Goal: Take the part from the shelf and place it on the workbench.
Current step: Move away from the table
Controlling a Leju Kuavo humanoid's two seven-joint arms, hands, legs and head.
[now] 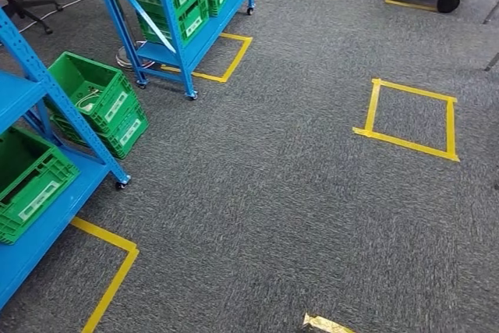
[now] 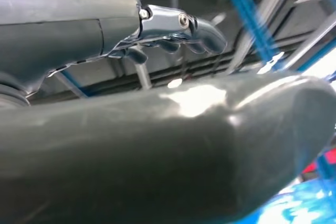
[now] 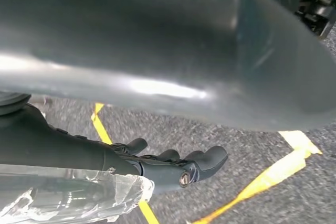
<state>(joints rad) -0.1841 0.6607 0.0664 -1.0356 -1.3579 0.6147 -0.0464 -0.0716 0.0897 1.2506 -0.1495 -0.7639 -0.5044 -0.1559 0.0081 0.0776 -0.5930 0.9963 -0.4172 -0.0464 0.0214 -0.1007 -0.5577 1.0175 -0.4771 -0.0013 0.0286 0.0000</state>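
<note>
**Looking down at carpet and shelves, with clear plastic on the right hand**

Head view: green crates (image 1: 191, 1) sit on the far blue shelf (image 1: 176, 44). One more crate (image 1: 30, 185) rests on the near shelf (image 1: 35, 76). Two stacked crates (image 1: 111, 103) stand on the grey carpet (image 1: 277, 193) beside it, the upper one holding pale, cable-like bits. Each crate bears a white label, its writing too small to read. Yellow tape squares (image 1: 450, 126) mark the floor. A crinkled, shiny scrap (image 1: 323, 324) shows at the bottom edge.

Left wrist view: the left hand (image 2: 174, 30) has its fingers gently curled and apart from the thumb, with nothing in them.

Right wrist view: the right hand (image 3: 166, 169) stretches over the carpet and tape. Clear crumpled plastic covers the back of the hand; I see no part there.
</note>
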